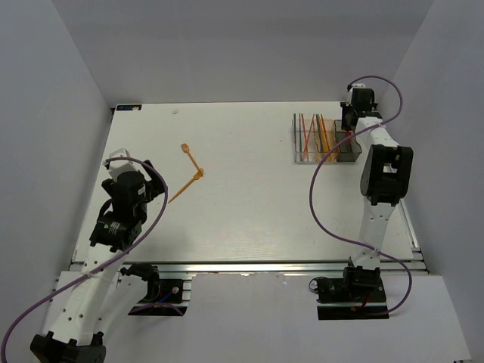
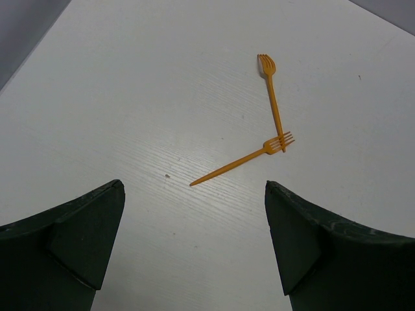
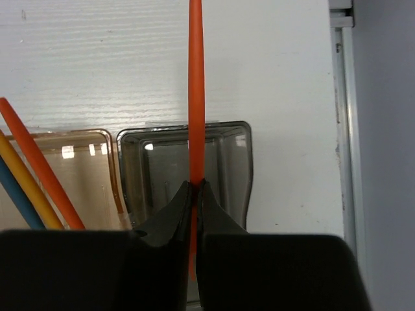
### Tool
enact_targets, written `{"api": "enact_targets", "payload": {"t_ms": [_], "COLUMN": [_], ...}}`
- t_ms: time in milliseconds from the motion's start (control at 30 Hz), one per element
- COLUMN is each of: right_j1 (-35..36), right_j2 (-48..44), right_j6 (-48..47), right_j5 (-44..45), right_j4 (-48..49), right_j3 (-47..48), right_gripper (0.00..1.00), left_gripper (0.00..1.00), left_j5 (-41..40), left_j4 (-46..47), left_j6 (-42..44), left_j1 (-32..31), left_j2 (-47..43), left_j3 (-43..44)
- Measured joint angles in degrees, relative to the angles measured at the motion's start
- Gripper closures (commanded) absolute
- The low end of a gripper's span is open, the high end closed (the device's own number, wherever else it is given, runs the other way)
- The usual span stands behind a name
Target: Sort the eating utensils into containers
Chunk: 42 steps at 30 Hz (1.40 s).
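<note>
1. Orange-red, the thin utensil (image 3: pixel 196 78) is pinched in the right gripper (image 3: pixel 194 188), its fingers closed, directly above the smoky grey bin (image 3: pixel 241 162).
2. Next, probably: lower it and release it inside.
3. The left gripper (image 2: pixel 193 191) gapes wide and empty, with two orange forks (image 2: pixel 237 163) lying just ahead.

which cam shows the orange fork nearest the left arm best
Left wrist: the orange fork lies large and sharp, tines touching a second fork at its handle. Top external shows it as a thin sliver. Right wrist shows only bins, a red utensil in the right claw and more utensils in the left bin.
</note>
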Motion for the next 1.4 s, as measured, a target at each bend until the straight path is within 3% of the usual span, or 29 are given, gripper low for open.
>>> {"api": "enact_targets", "payload": {"t_ms": [133,200,300,467,533,733,800,833,967,1067,1200,1400], "right_j1": [0.15,0.22,0.20,0.22,0.22,0.22,0.61,0.90,4.90,11.98,18.67,18.97], "right_j2": [-0.04,-0.04,-0.04,-0.50,-1.01,-4.90,-7.06,-8.35,-15.98,-25.07,-36.41,-48.15], "right_j6": [0.04,0.09,0.39,0.81,1.11,2.75,3.89,4.50,6.58,9.42,15.06,23.47], "right_j5": [-1.18,-1.51,-1.92,-2.38,-2.38,-2.71,-2.80,-2.49,0.81,1.49,-9.51,-23.39], "right_j4": [1.27,1.36,1.51,1.49,1.27,0.09,-0.50,-0.96,-0.81,1.27,4.96,8.04], "right_j3": [-3.10,-4.37,-4.63,-4.68,-4.68,-4.68,-4.68,-4.68,-7.56,-15.52,-29.09,-47.10], "right_gripper": [1.00,0.95,0.75,0.66,0.56,0.52,0.20,0.11,0.11,0.11,0.11,0.11], "left_gripper": [0.02,0.02,0.02,0.02,0.02,0.02,0.02,0.02,0.02,0.02,0.02,0.05], "left_j5": [0.07,0.13,0.17,0.15,0.17,0.17,0.15,0.15,0.15,0.70,5.97,14.53], "left_j4": [0.11,0.15,0.20,0.31,0.31,0.31,0.33,0.33,0.52,0.68,-0.17,3.54], "left_j6": [0.00,0.02,0.02,0.04,0.04,0.13,0.13,0.13,0.17,0.17,1.90,5.11], "left_j1": [0.00,0.00,0.00,0.00,0.00,0.00,0.00,0.00,0.00,0.00,0.02,1.62], "left_j2": [0.15,0.15,0.15,0.15,0.15,0.15,0.15,0.20,1.57,6.01,19.67,43.36], "left_j3": [0.00,0.00,0.00,0.00,0.00,0.00,0.00,0.00,0.00,0.76,8.46,19.34]}}
